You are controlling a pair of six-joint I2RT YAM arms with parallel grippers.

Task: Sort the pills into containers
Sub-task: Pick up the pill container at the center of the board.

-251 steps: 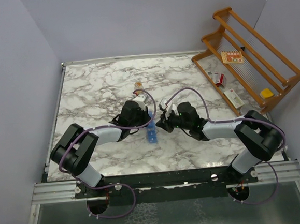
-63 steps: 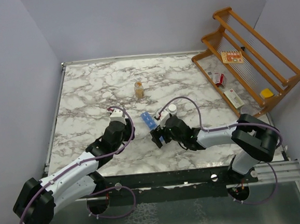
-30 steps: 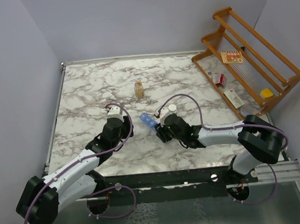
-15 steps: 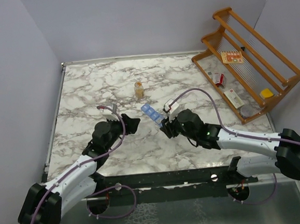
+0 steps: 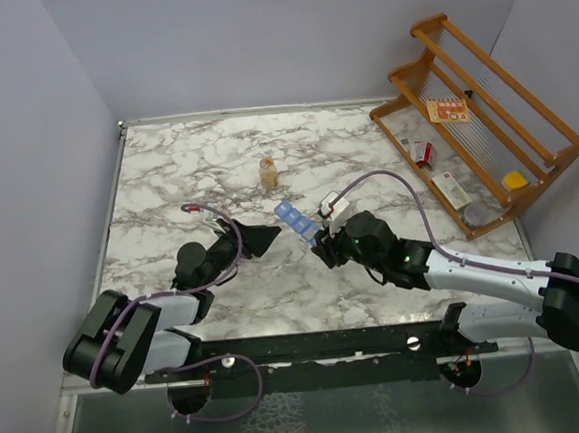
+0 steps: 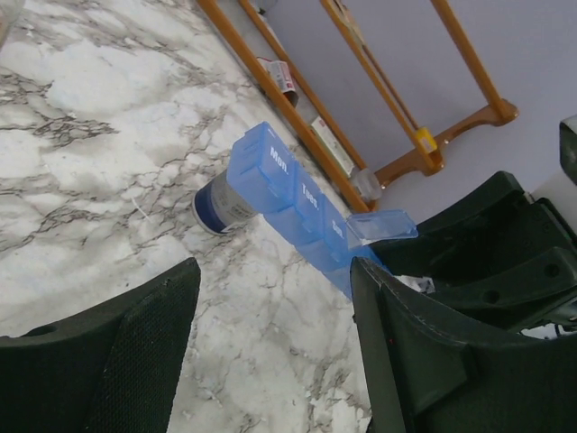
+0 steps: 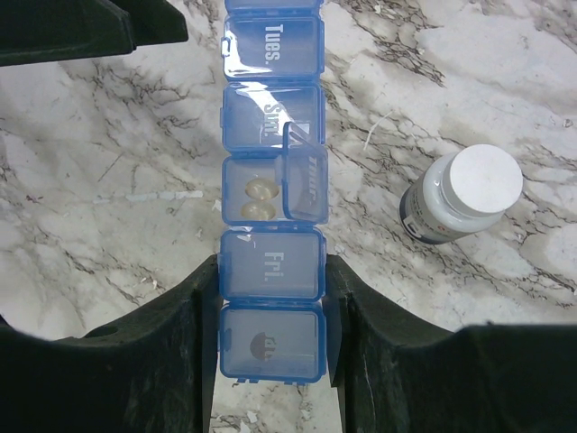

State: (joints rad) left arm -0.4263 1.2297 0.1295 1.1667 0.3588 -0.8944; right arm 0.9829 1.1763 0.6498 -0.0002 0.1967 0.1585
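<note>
Clasping the containers (image 7: 272, 126) is the right hand (image 7: 270, 275).

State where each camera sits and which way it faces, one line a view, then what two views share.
Top external: high behind the robot, looking down on the table; left arm and right arm show.
Left wrist: low over the table, facing the rack past the containers; left gripper open at the bottom edge.
Right wrist: straight down on the containers; right gripper clamps them.
Shared: both wrists see the containers, one lid up, and the white-capped bottle.
</note>
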